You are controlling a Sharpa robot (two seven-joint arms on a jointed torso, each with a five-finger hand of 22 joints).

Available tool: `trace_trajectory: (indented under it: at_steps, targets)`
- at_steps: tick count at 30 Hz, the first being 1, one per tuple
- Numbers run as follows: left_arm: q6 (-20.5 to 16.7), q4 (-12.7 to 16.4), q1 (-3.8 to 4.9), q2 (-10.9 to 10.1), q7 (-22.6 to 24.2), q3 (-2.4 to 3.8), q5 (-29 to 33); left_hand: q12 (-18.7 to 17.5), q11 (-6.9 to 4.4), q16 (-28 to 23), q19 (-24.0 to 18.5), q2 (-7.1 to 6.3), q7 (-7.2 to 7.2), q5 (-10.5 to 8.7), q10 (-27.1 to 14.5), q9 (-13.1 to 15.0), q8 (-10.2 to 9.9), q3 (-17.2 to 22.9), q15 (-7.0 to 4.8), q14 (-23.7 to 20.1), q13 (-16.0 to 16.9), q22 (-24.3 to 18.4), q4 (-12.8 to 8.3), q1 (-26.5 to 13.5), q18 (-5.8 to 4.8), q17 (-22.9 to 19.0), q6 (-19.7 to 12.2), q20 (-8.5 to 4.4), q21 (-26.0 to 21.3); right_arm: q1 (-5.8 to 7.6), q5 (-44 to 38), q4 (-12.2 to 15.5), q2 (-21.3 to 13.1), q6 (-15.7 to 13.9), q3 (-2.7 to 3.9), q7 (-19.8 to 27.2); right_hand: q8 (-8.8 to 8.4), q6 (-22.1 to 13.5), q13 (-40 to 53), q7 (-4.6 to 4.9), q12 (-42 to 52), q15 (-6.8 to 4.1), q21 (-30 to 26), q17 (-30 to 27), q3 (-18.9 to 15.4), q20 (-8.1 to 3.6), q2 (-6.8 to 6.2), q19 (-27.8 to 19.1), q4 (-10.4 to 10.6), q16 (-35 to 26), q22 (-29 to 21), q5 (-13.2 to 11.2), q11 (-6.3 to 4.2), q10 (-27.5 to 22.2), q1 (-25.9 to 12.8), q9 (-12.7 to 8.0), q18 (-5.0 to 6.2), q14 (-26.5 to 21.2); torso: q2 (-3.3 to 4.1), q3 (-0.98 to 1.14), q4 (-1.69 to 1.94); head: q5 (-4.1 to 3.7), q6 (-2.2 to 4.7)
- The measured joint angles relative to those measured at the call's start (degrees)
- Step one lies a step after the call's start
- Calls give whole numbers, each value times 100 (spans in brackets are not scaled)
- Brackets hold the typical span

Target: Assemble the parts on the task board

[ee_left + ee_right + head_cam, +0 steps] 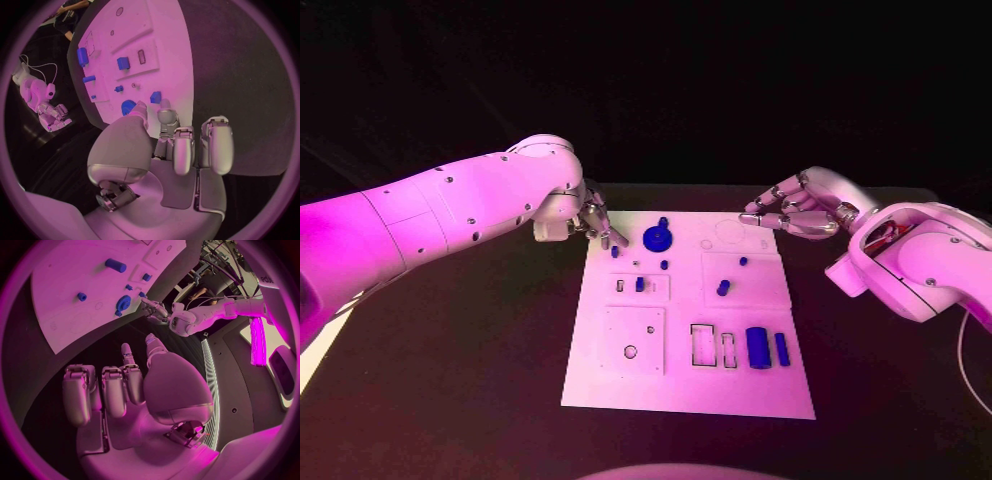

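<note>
The white task board (625, 385) lies in the middle of the black table. On its far part sit a round blue part (659, 237) and several small blue parts, one of them at the far left corner (616, 251). Two longer blue parts (759, 347) lie beside empty slots on the right side. My left hand (596, 222) hovers at the board's far left corner, fingers pointing down just short of the corner part (155, 97), holding nothing. My right hand (798, 212) hangs off the board's far right corner, fingers curled in on nothing.
Empty cut-outs mark the board: rectangular slots (705, 345) beside the long parts and a square plate with a hole (633, 340) at the left. The black table (459, 350) lies bare on both sides of the board.
</note>
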Motion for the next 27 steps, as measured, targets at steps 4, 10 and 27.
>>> trace_trajectory:
  at_steps: [4, 10, 27]
  targets:
    - [25, -19, -19, 23, 0, -4, 1, 26, 0, 0, 0, 31, 0, 24, 0, -8, 0, -1, 0, 0, -3, 0, -1, 31, 0, 0, 0, 0, 0, 0, 0, 1, -1, 2, 0, 0, 0, 0, 0, 0, 0, 0, 0, 0, 0, 0, 0, 0, 0, 0, 0, 10, 0, 0, 0, 0, 0, 0, -1, 1, -1, 1, -1]
    - [32, -46, -39, 55, 0, -9, 5, 26, 0, 0, 0, 57, 0, 24, 0, -13, 0, -1, 0, 0, -3, 0, -1, 103, 0, -1, 0, 0, 0, 0, 1, 2, 1, 6, 0, 1, 0, 0, 0, 0, 0, 0, 0, 0, 0, 0, 0, 0, 0, 0, 0, 10, 0, 0, 0, -1, 0, 0, -1, 0, -2, 1, -9]
    - [63, -65, -51, 76, 0, -13, 14, 65, 0, 0, 0, 181, -19, 54, 0, -41, 22, -32, 0, 0, -15, -1, -32, 317, 0, -2, 22, 0, 0, 0, 2, 3, 6, 11, 0, 3, 0, 0, 4, 0, 0, 0, 0, -1, -33, 0, 36, 0, -1, 0, 4, 99, 0, 0, 84, 6, 0, 0, 0, 0, -1, -8, -35]
